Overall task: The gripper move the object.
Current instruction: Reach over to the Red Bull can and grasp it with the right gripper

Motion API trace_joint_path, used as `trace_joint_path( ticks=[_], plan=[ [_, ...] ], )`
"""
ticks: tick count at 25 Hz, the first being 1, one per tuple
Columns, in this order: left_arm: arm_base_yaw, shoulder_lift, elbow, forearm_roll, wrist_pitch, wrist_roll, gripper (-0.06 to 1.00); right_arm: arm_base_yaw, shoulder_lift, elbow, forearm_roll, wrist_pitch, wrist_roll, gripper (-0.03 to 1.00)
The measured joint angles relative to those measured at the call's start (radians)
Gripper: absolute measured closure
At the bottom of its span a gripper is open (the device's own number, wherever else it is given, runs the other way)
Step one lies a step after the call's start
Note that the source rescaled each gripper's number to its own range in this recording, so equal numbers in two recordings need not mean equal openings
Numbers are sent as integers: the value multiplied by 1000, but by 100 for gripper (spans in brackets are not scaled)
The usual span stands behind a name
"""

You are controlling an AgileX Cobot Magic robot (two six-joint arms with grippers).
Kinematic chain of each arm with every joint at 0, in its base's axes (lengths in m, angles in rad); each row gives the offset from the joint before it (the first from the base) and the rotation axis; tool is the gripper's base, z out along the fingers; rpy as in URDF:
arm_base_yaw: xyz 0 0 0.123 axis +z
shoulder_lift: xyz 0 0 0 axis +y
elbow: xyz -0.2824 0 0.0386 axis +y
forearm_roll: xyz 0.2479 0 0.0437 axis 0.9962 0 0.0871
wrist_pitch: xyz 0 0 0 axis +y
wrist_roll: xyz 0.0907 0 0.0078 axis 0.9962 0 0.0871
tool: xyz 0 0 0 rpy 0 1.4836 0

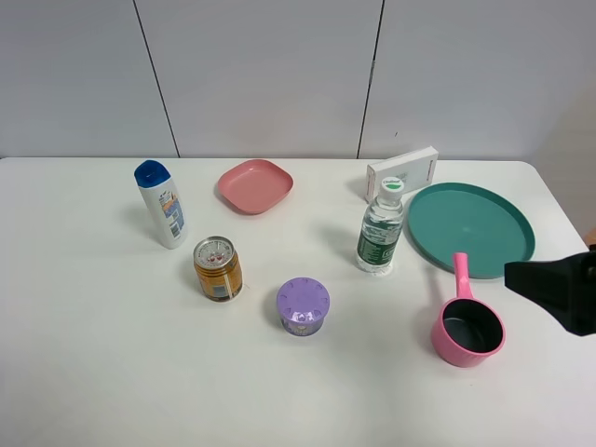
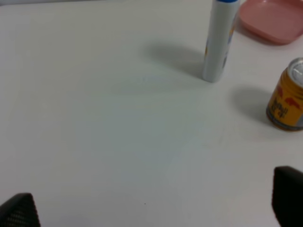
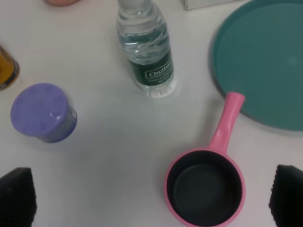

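The short can [image 1: 218, 268] with an orange-gold label and a silver pull-tab top stands upright on the white table [image 1: 93, 372], left of centre. It also shows in the left wrist view [image 2: 286, 101], and as a sliver at the edge of the right wrist view [image 3: 6, 68]. My left gripper [image 2: 154, 208] is open and empty over bare table, well apart from the can; it is out of the exterior view. My right gripper [image 1: 521, 277] is open and empty at the table's right edge. It hovers by the pink pan [image 3: 204, 187], far from the can.
A white bottle with a blue cap [image 1: 162, 205] and a pink dish [image 1: 255, 184] stand behind the can. A purple lidded container [image 1: 303, 305] is to its right. A water bottle [image 1: 381, 233], a white box [image 1: 402, 169], a teal plate [image 1: 484, 223] and the pink pan [image 1: 467, 331] fill the right side.
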Motion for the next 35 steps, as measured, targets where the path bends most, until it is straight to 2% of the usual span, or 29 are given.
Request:
trace_joint_path(
  ticks=[13, 16, 21, 27, 35],
  plan=[
    [0, 0, 0, 0, 0, 0, -6, 2, 416, -518, -19, 168, -62, -3],
    [0, 0, 0, 0, 0, 0, -6, 46, 522, -638, -22, 179, -75, -3],
    [0, 0, 0, 0, 0, 0, -6, 226, 718, -818, -51, 161, -68, -3],
    [0, 0, 0, 0, 0, 0, -6, 478, 956, -1018, -175, 125, -4, -3],
    [0, 0, 0, 0, 0, 0, -6, 727, 1258, -1250, -199, 124, 22, -3]
  ],
)
